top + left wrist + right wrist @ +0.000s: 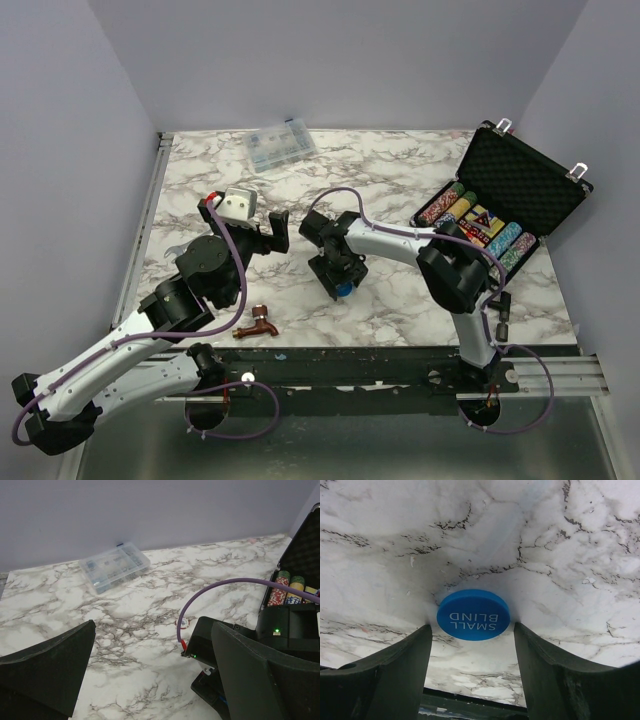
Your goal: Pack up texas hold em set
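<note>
The black foam-lined case [530, 180] stands open at the far right, with chip rows [478, 226] and card boxes in its base; it also shows in the left wrist view [300, 555]. A blue "SMALL BLIND" disc [473, 614] lies flat on the marble table. My right gripper [471, 630] is open and points down over it, one fingertip close to each side of the disc with thin gaps. From above, the disc [343, 289] shows under that gripper [340, 282]. My left gripper [256, 232] is open and empty above the table [150, 680]. A small white and red chip [184, 623] lies beside the right arm.
A clear plastic compartment box [282, 147] sits at the far middle, also in the left wrist view [114, 566]. A copper faucet [258, 324] lies near the front edge. Walls enclose the marble table [400, 170] on three sides.
</note>
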You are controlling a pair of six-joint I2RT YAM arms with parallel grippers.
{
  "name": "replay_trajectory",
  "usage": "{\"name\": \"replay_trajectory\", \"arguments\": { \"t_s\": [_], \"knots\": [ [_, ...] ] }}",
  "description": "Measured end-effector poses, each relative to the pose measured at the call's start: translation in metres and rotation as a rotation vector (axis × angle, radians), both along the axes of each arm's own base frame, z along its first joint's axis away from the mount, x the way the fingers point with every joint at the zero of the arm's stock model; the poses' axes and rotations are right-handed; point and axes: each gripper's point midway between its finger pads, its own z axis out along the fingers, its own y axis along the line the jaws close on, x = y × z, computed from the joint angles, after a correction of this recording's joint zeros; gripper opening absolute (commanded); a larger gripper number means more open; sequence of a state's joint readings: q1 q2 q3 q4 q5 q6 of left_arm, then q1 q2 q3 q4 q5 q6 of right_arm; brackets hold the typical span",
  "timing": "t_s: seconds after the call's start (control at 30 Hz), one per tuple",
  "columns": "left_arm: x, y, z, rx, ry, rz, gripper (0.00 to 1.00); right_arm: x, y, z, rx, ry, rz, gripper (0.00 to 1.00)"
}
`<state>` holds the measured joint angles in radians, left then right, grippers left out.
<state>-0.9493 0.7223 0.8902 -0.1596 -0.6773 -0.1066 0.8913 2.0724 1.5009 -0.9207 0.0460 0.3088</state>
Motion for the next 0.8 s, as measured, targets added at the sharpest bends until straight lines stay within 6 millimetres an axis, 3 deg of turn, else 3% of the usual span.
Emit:
{"name": "replay_trajectory", "arguments": {
  "t_s": [0.8],
  "knots": [
    [-0.0002, -0.0003, 0.0006, -0.005, 0.000, -0.002, 0.99, 0.0054, 0.0006, 0.0006, 0.003, 0.012, -0.021, 0.67]
  ]
}}
